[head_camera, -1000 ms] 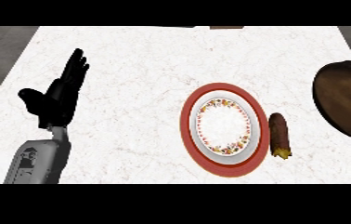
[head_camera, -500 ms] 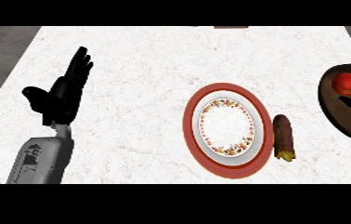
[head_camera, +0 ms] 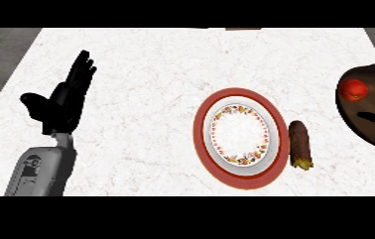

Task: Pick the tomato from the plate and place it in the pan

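Counter: white marbled counter (head_camera: 147, 59) fills the view, its far edge along the top.
Left hand: black left hand (head_camera: 62, 101) shows near the counter's left edge, fingers straight and pointing up, thumb out to the side, holding nothing; its grey forearm comes in from the near left corner.
Plate: red-rimmed plate (head_camera: 239, 136) with a flowered inner ring lies right of the counter's middle, towards the near edge; nothing lies on it.
Brown object: a dark, elongated item (head_camera: 299, 144) lies just beside the plate's right rim.
Pan: dark pan (head_camera: 357, 111) is cut by the right edge.
Tomato: red tomato (head_camera: 354, 89) sits inside the pan.
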Controlling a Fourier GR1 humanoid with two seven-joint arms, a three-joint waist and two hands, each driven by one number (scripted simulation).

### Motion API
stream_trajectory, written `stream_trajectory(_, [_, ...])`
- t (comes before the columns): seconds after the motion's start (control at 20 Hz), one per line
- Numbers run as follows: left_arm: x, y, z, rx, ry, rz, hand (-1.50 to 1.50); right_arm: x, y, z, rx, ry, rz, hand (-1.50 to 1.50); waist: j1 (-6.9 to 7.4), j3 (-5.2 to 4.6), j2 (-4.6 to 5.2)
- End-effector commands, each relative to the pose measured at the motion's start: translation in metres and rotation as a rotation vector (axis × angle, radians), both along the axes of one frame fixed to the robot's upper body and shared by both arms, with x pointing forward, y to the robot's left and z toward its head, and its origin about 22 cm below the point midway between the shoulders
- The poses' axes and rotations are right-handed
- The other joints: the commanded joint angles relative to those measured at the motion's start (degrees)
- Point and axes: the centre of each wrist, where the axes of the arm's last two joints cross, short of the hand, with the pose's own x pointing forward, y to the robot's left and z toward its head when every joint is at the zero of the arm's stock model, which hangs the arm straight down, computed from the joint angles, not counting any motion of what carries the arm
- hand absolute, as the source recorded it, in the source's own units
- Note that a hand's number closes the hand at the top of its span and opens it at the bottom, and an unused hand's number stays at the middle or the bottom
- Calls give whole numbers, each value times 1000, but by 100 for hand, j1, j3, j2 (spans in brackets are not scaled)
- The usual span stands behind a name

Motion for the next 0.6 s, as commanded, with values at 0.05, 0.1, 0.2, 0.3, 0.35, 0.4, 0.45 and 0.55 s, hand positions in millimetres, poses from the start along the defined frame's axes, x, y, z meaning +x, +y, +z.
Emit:
stream_trajectory(0.05, [-5,3,-9,5,19,17,0,-5,-9,4,171,-186,-47,-150,-72,-4,-29])
stream_trajectory(0.1, [-16,1,-14,-9,17,17,0,-15,-24,14,218,-205,-39,-150,-95,-10,-67])
stream_trajectory(0.2, [-9,10,2,0,12,34,0,-39,-43,11,265,-194,-21,-150,-145,-10,-74])
stream_trajectory(0.3, [-8,-2,-6,2,-9,37,0,-58,-55,8,355,-165,48,-150,-266,-20,-103])
stream_trajectory(0.35, [-6,16,-10,-3,21,43,0,-69,-62,8,376,-190,56,-150,-268,-18,-83])
stream_trajectory(0.4, [1,12,-2,-1,15,61,0,-78,-69,11,395,-163,85,-150,-297,-21,-95])
stream_trajectory(0.45, [-4,5,-3,2,15,42,0,-87,-68,-1,417,-177,100,-150,-269,-13,-93])
stream_trajectory(0.55, [-13,18,-8,3,21,71,0,-111,-91,18,429,-187,143,-150,-342,-23,-137])
